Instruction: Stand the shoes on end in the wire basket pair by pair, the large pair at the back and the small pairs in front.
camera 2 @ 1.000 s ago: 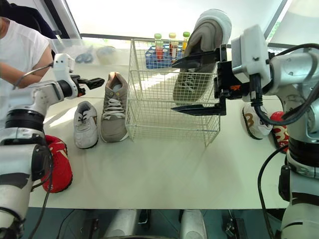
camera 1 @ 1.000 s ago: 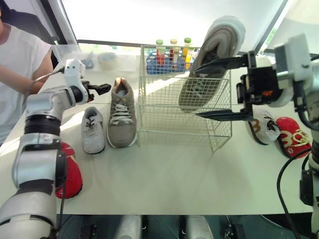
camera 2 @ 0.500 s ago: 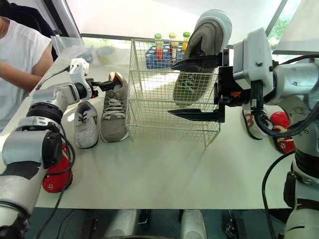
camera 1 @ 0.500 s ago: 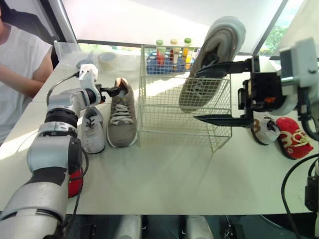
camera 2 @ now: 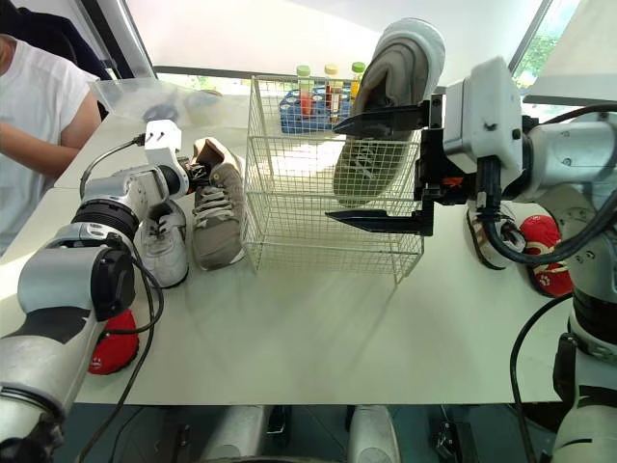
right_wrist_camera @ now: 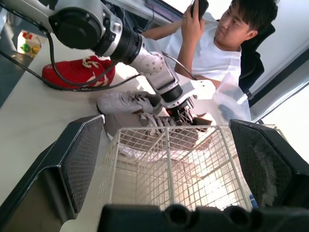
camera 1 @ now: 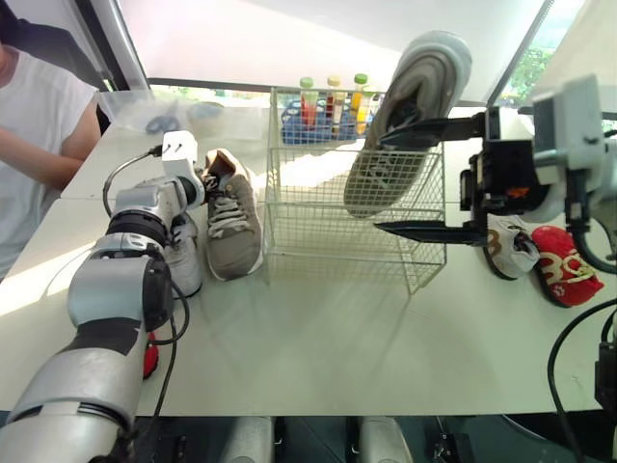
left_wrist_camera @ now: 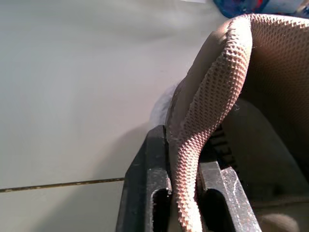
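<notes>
Pale cream table [camera 1: 318, 338], thin seam line across its left part. Bright overexposed window [camera 1: 289, 39] behind, dark frame post [camera 1: 101, 43] at left, greenery [camera 1: 535, 68] outside at right. Sun patches on tabletop. Blue rack [camera 1: 323, 121] of colour-capped bottles and clear plastic tub [camera 1: 145, 104] at far edge. Person [camera 1: 39, 125] in white T-shirt seated at left, dark chair [right_wrist_camera: 251, 53], holding phone [right_wrist_camera: 199, 7]. Dark floor [right_wrist_camera: 9, 72].

Head pair looks down over wire basket [camera 1: 318, 227]. Left wrist cam sits tight against tan shoe [camera 1: 234, 220] left of it. Right wrist cam faces across basket at the same shoe.
</notes>
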{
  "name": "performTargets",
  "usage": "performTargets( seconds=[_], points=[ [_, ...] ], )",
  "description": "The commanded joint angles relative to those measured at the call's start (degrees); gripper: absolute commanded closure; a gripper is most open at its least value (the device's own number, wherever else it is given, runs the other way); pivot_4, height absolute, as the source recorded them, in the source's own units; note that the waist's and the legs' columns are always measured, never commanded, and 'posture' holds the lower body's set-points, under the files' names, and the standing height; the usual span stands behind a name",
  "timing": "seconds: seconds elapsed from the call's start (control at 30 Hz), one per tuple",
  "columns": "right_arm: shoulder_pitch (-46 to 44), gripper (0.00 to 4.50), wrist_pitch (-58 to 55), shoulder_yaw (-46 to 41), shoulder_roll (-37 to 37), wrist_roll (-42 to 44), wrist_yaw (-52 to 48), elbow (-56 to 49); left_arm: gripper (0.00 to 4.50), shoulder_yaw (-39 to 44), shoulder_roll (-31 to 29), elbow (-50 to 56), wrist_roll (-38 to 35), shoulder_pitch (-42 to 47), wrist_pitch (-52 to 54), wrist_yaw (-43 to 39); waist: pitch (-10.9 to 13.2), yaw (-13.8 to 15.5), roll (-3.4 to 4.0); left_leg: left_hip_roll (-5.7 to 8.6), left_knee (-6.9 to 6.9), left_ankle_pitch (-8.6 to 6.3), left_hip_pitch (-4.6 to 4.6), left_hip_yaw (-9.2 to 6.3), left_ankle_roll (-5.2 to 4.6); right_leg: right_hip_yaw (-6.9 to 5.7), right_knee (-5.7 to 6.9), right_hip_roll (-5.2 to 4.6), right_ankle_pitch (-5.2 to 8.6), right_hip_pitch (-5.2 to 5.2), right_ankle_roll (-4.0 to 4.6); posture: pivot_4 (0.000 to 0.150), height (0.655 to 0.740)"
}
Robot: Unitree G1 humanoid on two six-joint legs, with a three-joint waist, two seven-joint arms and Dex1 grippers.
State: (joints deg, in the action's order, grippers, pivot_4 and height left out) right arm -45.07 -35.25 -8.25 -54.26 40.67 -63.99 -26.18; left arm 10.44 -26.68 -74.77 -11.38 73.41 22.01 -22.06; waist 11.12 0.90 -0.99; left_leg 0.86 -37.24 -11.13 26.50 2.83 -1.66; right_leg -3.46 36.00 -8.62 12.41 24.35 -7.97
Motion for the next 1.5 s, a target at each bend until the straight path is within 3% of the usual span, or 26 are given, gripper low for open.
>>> performTargets(
  seconds=[0.03,0.2,0.43,0.6,0.87,1.27,1.5],
  points=[
    [-0.3,0.00,0.3,-1.5,-1.5,0.1,0.6,-0.8,4.48,2.5,0.2,3.1,-1.1,6.7,-2.2,1.0,0.1,0.1,-0.18,0.00,-0.02,0.00,0.05,-0.02,0.00,-0.03,-0.01,0.00,0.00,0.01,0.00,0.150,0.7400],
    [0.3,0.00,-1.0,-1.8,-2.6,1.0,1.1,-0.9,4.48,3.1,-0.2,8.9,-1.3,10.5,-3.3,-0.2,0.2,-0.1,-0.27,0.02,-0.04,-0.02,0.28,-0.04,-0.04,-0.06,-0.21,-0.01,-0.09,0.10,-0.09,0.150,0.7400],
    [0.0,0.00,-0.6,-0.5,-1.5,0.9,1.3,-0.1,4.48,0.4,-5.2,34.3,1.6,8.7,0.5,1.5,0.2,-0.5,-0.25,-0.01,0.11,-0.07,0.28,0.06,-0.11,-0.06,-0.33,0.01,-0.11,0.17,-0.13,0.150,0.7400],
    [-1.8,0.00,0.3,0.9,-0.2,0.2,1.5,1.5,4.48,-1.3,-5.6,43.1,2.5,10.7,-4.9,-0.2,0.2,-0.1,-0.25,-0.02,0.09,-0.07,0.23,0.10,-0.11,-0.06,-0.34,0.00,-0.12,0.11,-0.12,0.150,0.7400],
    [-0.4,0.00,0.9,1.5,0.2,-0.2,3.0,-0.3,4.48,-2.8,0.1,41.4,5.5,14.6,-24.6,2.3,0.2,0.2,-0.26,-0.01,0.00,-0.08,0.27,0.10,-0.16,-0.11,-0.78,0.01,-0.36,-0.08,-0.17,0.150,0.7400],
    [2.2,0.00,-1.5,-1.0,-0.5,1.5,8.1,-5.0,4.48,-3.0,12.5,33.2,10.1,11.8,-53.5,16.1,0.2,-0.1,-0.26,-0.06,0.01,-0.09,0.24,0.16,-0.21,-0.11,-0.71,0.01,-0.38,-0.05,-0.20,0.150,0.7400],
    [2.6,0.00,-3.0,-2.1,-1.2,2.9,10.0,-6.6,4.48,-4.8,16.1,27.2,17.2,7.4,-68.5,24.8,0.2,0.0,-0.26,-0.06,-0.08,-0.10,0.25,0.16,-0.24,-0.11,-0.72,0.00,-0.43,-0.07,-0.19,0.150,0.7400]
  ],
)
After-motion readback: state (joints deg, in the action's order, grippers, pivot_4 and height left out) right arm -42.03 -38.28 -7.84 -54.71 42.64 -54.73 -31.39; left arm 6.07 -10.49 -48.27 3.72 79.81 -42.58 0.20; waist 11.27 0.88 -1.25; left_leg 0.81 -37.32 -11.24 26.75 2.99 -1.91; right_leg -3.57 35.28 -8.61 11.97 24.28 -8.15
